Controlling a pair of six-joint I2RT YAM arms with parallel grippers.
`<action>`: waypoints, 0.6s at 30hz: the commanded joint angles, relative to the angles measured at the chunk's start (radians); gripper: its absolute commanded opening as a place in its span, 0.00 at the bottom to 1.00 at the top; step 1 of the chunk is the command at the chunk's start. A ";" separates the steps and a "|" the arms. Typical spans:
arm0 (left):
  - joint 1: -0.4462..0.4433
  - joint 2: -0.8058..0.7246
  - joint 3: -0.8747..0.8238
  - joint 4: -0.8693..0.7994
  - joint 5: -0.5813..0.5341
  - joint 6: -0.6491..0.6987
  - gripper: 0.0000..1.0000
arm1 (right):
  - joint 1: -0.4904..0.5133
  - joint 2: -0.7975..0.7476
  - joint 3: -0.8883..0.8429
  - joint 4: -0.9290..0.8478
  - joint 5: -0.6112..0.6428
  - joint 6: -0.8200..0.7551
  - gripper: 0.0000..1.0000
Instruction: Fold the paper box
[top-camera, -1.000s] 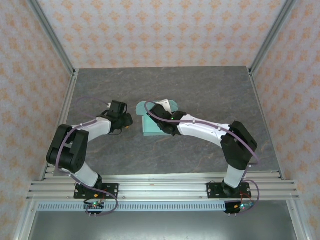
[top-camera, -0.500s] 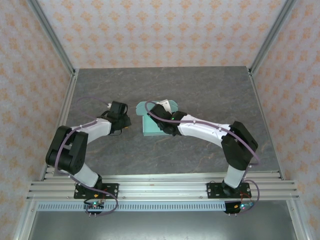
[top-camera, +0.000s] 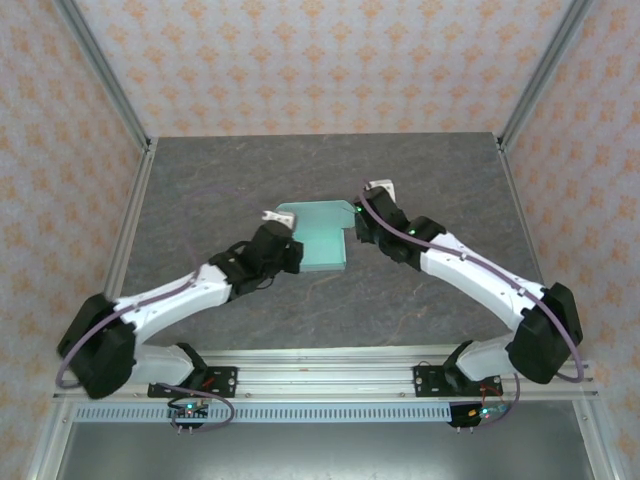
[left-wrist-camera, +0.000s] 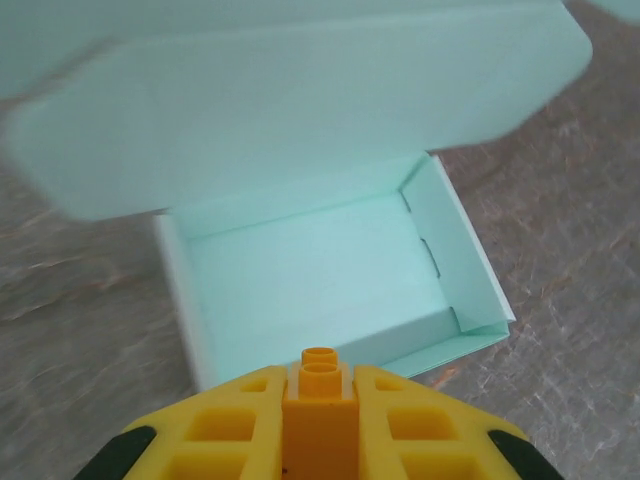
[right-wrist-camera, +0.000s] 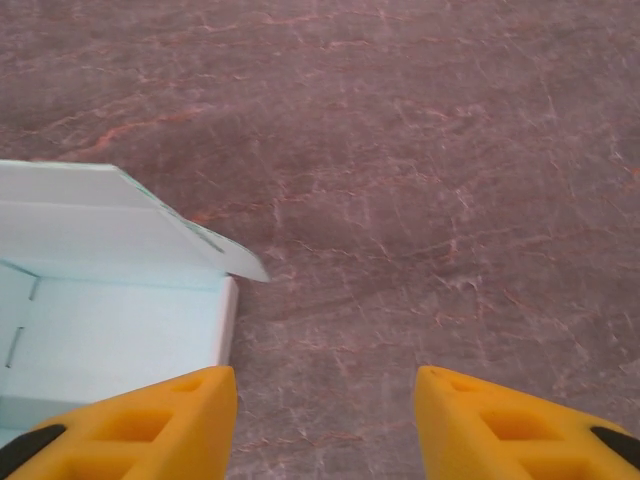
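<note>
The paper box (top-camera: 322, 238) is pale mint card, a shallow open tray (left-wrist-camera: 320, 280) on the dark table, with its lid flap (left-wrist-camera: 300, 100) standing up on the far side. My left gripper (top-camera: 293, 252) is at the box's left edge. In the left wrist view the left gripper (left-wrist-camera: 320, 378) hangs over the tray's near wall, shut on a small orange studded block (left-wrist-camera: 320, 400). My right gripper (top-camera: 356, 226) is just off the box's right side. In the right wrist view the right gripper (right-wrist-camera: 322, 388) is open over bare table, the box's corner (right-wrist-camera: 120, 340) by its left finger.
The dark marbled table (top-camera: 440, 180) extends round the box on all sides. Patterned walls and metal frame posts (top-camera: 130, 130) close in the back and sides. The rail with both arm bases (top-camera: 320, 380) runs along the near edge.
The left arm has swung right to the box, its jaws closing on the block. The right arm has pulled back off the box to its right side, its jaws wider.
</note>
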 joint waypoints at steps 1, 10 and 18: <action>-0.044 0.134 0.116 0.013 -0.108 0.124 0.18 | -0.018 -0.045 -0.039 -0.047 -0.038 -0.004 0.52; -0.045 0.341 0.225 0.014 -0.227 0.199 0.25 | -0.042 -0.066 -0.078 -0.033 -0.034 -0.004 0.55; -0.045 0.334 0.216 0.021 -0.228 0.200 0.32 | -0.052 -0.049 -0.073 -0.014 -0.053 -0.004 0.56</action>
